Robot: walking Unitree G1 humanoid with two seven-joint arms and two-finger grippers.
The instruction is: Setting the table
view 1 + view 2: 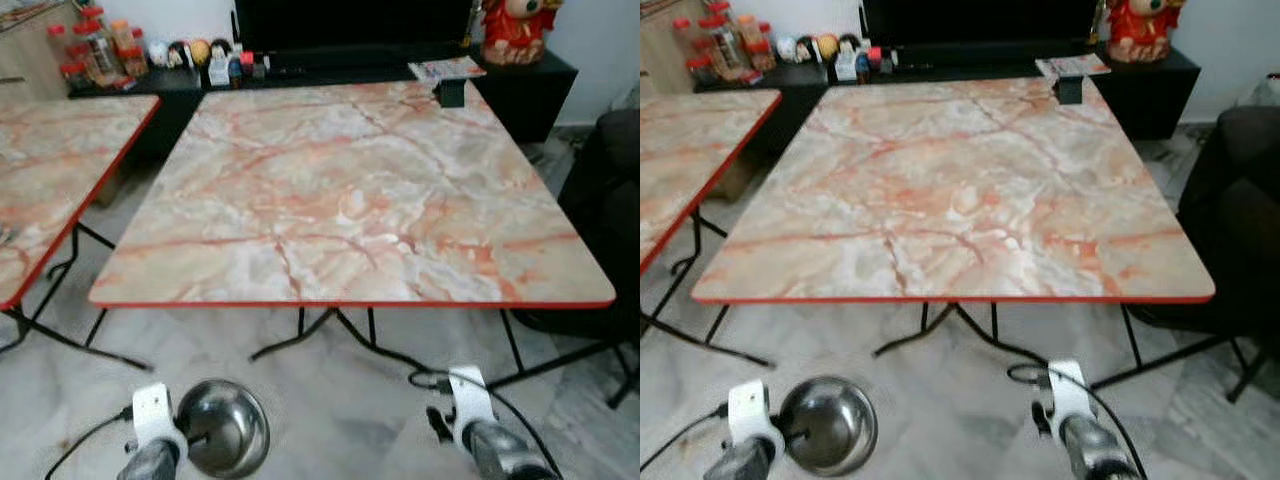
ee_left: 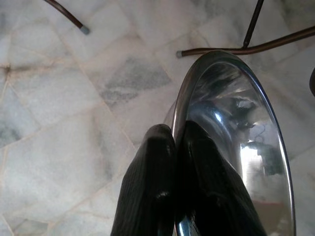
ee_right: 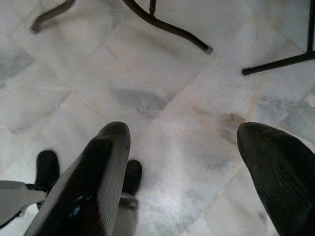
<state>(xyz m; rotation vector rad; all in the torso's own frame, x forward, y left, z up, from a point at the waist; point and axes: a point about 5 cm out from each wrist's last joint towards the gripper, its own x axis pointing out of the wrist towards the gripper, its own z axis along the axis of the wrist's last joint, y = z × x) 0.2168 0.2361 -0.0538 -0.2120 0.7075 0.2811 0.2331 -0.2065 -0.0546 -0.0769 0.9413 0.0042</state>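
The left gripper (image 2: 174,162) has its jaws clenched on the rim of a steel bowl (image 1: 222,425), one finger inside and one outside, holding it low above the marble floor (image 3: 162,103), short of the bench (image 1: 350,190). The right gripper (image 3: 182,162) hangs with jaws spread, grasping nothing.

Judging by the bare benchtop, table setting has barely begun; the bowl has yet to be placed. The head views show the bench, a second bench (image 1: 50,160) and a cluttered sideboard (image 1: 330,65); the wrist views show the pinch and floor.
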